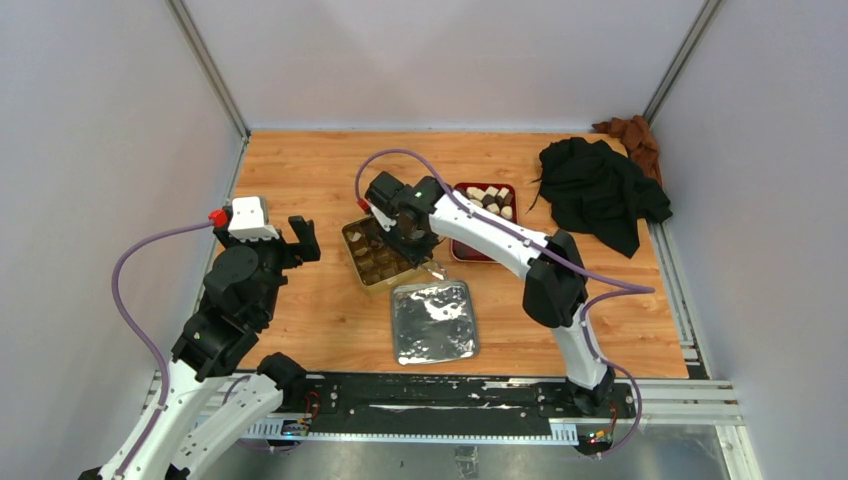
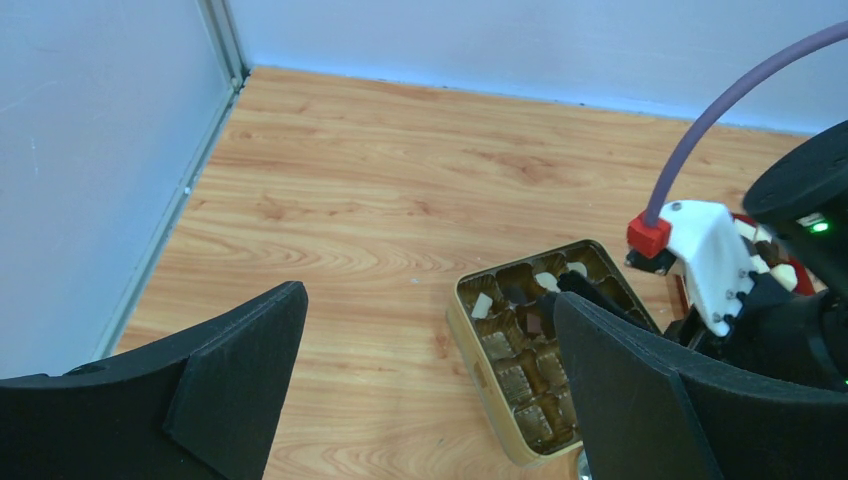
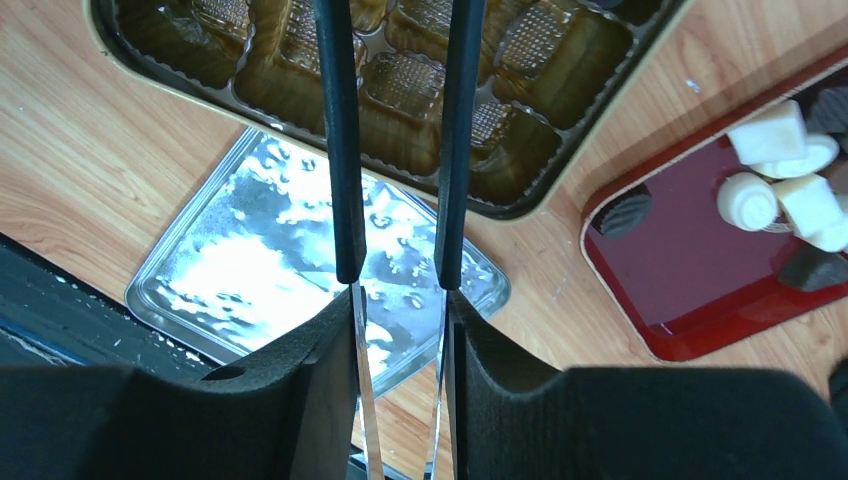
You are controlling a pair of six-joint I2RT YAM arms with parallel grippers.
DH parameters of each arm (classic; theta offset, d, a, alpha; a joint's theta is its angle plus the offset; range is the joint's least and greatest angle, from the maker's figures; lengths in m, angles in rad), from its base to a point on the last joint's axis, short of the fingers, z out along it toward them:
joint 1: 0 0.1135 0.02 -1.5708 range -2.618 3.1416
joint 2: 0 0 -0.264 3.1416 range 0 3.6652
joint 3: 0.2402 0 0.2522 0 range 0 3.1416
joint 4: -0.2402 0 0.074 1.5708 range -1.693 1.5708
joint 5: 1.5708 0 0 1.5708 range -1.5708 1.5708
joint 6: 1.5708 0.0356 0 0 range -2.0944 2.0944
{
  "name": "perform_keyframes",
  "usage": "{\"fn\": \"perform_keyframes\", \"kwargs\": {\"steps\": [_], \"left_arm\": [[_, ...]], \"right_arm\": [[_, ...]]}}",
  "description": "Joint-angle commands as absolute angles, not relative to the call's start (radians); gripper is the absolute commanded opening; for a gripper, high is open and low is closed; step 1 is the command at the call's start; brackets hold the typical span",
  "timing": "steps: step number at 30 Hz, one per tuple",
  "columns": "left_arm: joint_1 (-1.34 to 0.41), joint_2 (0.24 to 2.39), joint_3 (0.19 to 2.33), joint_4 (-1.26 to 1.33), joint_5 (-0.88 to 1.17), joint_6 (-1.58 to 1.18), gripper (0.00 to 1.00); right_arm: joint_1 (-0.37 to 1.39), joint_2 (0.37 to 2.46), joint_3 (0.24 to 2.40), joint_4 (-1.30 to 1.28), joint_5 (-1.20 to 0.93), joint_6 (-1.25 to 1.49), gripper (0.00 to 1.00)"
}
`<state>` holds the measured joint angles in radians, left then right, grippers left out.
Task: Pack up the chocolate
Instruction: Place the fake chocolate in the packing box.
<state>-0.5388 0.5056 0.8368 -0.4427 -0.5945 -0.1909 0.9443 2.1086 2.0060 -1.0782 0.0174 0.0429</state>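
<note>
Over wooden tabletop (image 1: 300,170), left hand (image 2: 425,308) gapes empty; right hand (image 3: 398,310) grips tongs (image 3: 341,150) above gold tin (image 3: 590,50).

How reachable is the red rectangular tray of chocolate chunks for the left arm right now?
Probably not reachable. The red rectangular tray sits beyond the gold metal tin, and the right arm stretches across above both, blocking the direct path. The left gripper is open but off to the tin's left.

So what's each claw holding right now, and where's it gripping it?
Right claw holds a pair of tweezers by their bare metal arms, just behind the black tips. Left claw is open and holds nothing.
</note>
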Motion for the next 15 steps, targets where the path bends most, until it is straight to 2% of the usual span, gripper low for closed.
{"fn": "perform_keyframes", "kwargs": {"steps": [1, 15], "left_arm": [[-0.537, 0.497, 0.825, -0.419, -0.600, -0.190, 1.00], [-0.537, 0.497, 0.825, -0.420, -0.597, -0.190, 1.00]], "right_arm": [[0.960, 2.024, 1.992, -1.116, 0.067, 0.038, 0.37], [0.904, 1.858, 1.777, -1.112, 0.140, 0.066, 0.37]]}}
